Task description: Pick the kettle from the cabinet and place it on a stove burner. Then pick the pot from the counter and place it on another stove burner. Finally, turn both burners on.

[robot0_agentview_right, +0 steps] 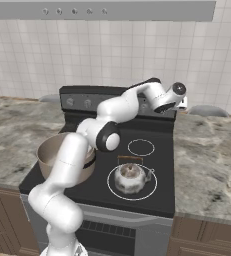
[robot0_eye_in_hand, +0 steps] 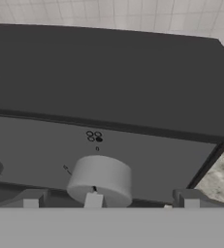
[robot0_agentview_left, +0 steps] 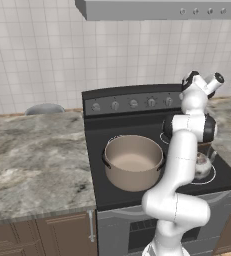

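Stove point(robot0_agentview_left: 137, 200) knob point(robot0_eye_in_hand: 100, 180) (rightmost), tool point(robot0_eye_in_hand: 111, 202) spread wide

Back wall point(robot0_agentview_left: 37, 55): square off-white tiles with pale grout lines, running the full width behind the appliances. Same tiling in the right base view.

Range hood point(robot0_agentview_left: 162, 9): flat grey underside hanging at top of frame, with a row of 5 small round buttons along its front edge.

2 grey rounded objects sit against the wall, 1 on each side: left one point(robot0_agentview_left: 44, 108), right one point(robot0_agentview_right: 207, 110). Too indistinct to identify.

Lower cabinets point(robot0_agentview_left: 42, 235): dark brown wood, panelled fronts, 1 vertical silver bar handle point(robot0_agentview_left: 91, 226) beside the oven front.

Light: even, soft, no hard shadows.
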